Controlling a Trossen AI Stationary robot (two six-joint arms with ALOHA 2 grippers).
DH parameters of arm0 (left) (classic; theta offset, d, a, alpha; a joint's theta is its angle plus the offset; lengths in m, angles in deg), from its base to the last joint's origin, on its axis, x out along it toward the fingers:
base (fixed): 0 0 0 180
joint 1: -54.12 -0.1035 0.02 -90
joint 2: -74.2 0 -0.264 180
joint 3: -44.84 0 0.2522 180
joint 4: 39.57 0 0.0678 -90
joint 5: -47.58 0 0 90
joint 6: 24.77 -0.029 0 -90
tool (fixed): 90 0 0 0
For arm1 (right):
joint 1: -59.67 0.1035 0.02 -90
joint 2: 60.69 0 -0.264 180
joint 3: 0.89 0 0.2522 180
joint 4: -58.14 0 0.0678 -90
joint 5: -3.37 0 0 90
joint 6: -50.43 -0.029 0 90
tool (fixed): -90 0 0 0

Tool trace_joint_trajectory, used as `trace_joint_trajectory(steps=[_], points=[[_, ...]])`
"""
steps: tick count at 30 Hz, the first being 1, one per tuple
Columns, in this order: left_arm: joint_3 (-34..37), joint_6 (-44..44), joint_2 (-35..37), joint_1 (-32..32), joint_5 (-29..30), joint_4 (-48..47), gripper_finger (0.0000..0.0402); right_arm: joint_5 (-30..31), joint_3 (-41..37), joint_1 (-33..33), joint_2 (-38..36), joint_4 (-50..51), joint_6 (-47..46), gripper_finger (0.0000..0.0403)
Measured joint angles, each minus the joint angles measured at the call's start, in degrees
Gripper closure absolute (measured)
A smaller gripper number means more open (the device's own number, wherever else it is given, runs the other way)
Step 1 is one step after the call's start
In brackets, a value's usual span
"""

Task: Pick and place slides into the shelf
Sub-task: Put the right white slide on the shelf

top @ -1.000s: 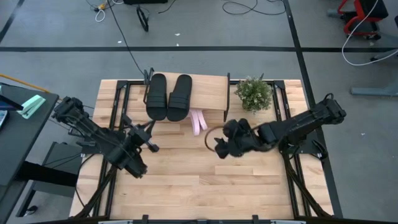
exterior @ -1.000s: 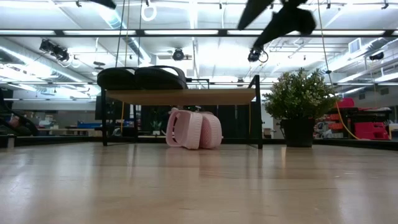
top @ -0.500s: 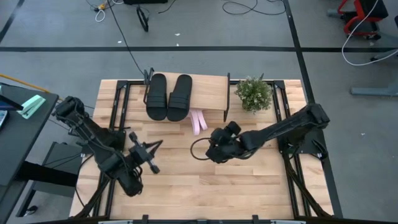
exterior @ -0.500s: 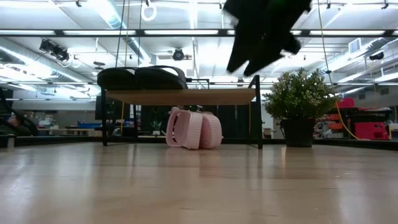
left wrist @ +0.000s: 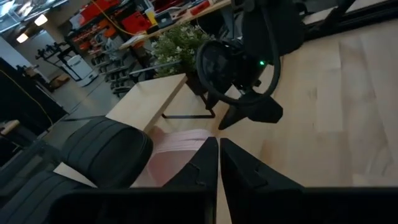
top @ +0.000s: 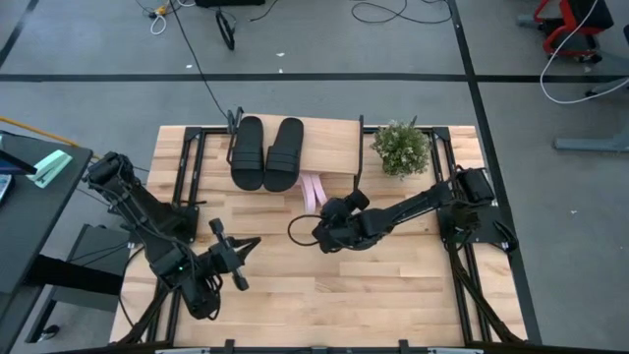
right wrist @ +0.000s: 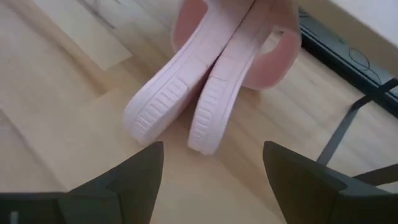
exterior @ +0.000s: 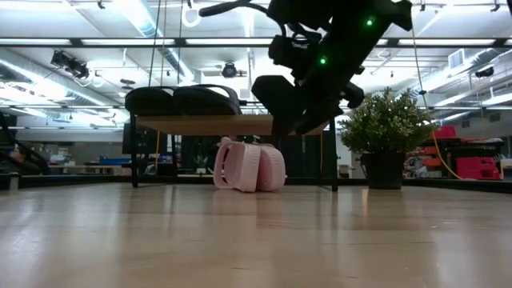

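Your right gripper point(right wrist: 211, 163) – fingers wide apart – faces the two light pink slide sandals point(right wrist: 214, 74); left gripper point(left wrist: 219, 163) shows closed fingers at 7 o'clock.

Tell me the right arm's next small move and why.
Probably ease the right gripper forward so its open jaws straddle the pink slides. They stand on edge, soles together, under the shelf, just ahead of the jaws and not yet between them.

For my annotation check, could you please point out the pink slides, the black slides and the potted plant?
pink slides point(right wrist: 211, 81): right wrist view, ribbed soles.
black slides point(top: 265, 149): high view, straps.
potted plant point(exterior: 382, 124): low view, leaves.
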Motion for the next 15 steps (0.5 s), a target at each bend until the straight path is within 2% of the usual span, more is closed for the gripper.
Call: trace_joint_trajectory(steps=[9,15], points=[[0.0,-4.8,0.0,0.0,-0.1,0.0,0.0397,-0.2,0.0,3.0,0.5,-0.4,-1.5,0.0121],[0.0,-7.8,0.0,-1.7,-0.1,0.0,0.0373,0.2,0.0,3.2,0.9,1.4,-3.9,0.0121]])
